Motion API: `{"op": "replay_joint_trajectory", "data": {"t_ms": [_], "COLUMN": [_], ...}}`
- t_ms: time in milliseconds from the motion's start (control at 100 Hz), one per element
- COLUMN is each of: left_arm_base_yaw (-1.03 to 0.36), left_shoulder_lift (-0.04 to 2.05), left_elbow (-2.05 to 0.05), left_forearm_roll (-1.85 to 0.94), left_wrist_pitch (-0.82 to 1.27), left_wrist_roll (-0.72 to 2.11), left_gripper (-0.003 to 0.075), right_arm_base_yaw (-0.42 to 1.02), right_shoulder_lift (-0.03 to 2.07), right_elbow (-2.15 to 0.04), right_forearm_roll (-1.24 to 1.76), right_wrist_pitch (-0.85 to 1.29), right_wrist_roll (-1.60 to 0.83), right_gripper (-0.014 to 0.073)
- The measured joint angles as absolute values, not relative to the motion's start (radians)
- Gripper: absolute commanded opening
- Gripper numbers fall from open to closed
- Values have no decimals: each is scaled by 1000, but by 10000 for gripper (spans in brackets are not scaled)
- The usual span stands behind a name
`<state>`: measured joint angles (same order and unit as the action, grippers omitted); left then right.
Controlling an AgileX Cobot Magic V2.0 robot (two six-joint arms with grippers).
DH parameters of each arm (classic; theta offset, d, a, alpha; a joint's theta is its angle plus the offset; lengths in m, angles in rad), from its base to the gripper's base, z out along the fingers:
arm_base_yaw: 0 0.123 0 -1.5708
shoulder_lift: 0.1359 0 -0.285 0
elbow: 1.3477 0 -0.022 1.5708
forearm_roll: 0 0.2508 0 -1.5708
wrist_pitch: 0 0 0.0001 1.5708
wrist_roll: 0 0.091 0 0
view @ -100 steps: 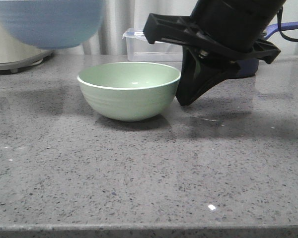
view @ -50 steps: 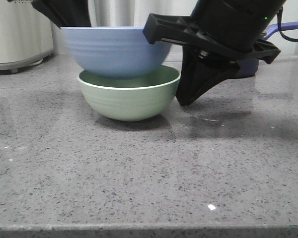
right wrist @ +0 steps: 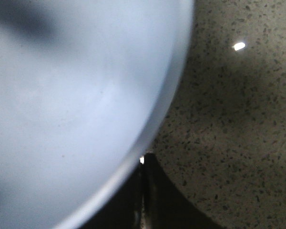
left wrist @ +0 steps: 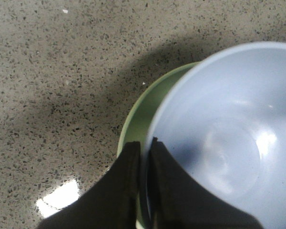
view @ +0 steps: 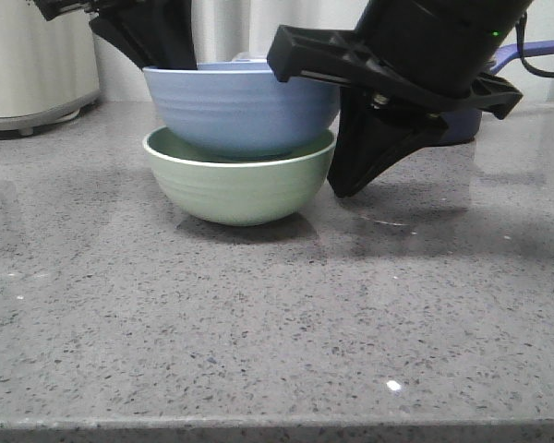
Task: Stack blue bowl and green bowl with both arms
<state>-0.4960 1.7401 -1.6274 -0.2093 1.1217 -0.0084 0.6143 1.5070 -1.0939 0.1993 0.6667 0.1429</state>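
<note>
Stack status: I judged the stacking all but complete. The round, matte, periwinkle-blue bowl [view: 243,106] sat nested inside the round, pale mint-green ridged bowl [view: 238,187], which stood on the grey speckled stone counter [view: 277,323].

Seating: The blue bowl's rim looked slightly higher on the left side in the front view, so I could not confirm it was fully settled.

Left end effector: My black left gripper [left wrist: 143,148] was clamped on the blue bowl's rim, one finger inside and one outside, the wall pinched between them in the left wrist view.

Right end effector: My bulky black right gripper [view: 346,185] stood just beside the green bowl's right flank with its tip near the counter. Its fingers appeared pressed together with nothing between them in the right wrist view.

Remaining work: In my assessment, letting go of the rim and drawing both arms clear.

Obscured items: The blue bowl filled and blurred most of the right wrist view. Contact between the right gripper and the green bowl could not be established. The two bowls' inner contact was hidden. A clear plastic box [view: 249,65] and a dark blue pot [view: 526,55] behind were largely covered.
</note>
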Motion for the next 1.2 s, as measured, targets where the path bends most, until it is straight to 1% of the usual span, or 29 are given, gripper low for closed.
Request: {"op": "replay_joint_trajectory", "data": {"t_ms": [100,170,370,430,830,1050,1200], "left_arm_base_yaw": [-496,-496,-496,-496,-496,-486,-422], "left_shoulder_lift": [1740,1740,1740,1740,1725,1626,1521], "left_elbow": [-1627,-1627,-1627,-1627,-1627,-1597,-1503], "left_forearm_roll": [-209,-209,-211,-211,-182,-93,-82], "left_wrist_pitch": [1122,1122,1122,1122,1140,1114,1070], "left_wrist_roll": [-8,-8,-8,-8,-8,-40,-47], "left_gripper": [-16,23,274,307,302,302,302], "right_arm_base_yaw": [614,614,614,614,614,605,559], "right_shoulder_lift": [1507,1507,1507,1507,1507,1471,1413], "right_elbow": [-1094,-1094,-1094,-1094,-1094,-1094,-1089], "right_forearm_roll": [199,199,199,199,199,191,173], "right_wrist_pitch": [667,667,668,668,668,679,712], "right_wrist_roll": [143,143,143,143,143,143,143], "right_gripper": [-81,-81,-81,-81,-81,-81,-81]}}
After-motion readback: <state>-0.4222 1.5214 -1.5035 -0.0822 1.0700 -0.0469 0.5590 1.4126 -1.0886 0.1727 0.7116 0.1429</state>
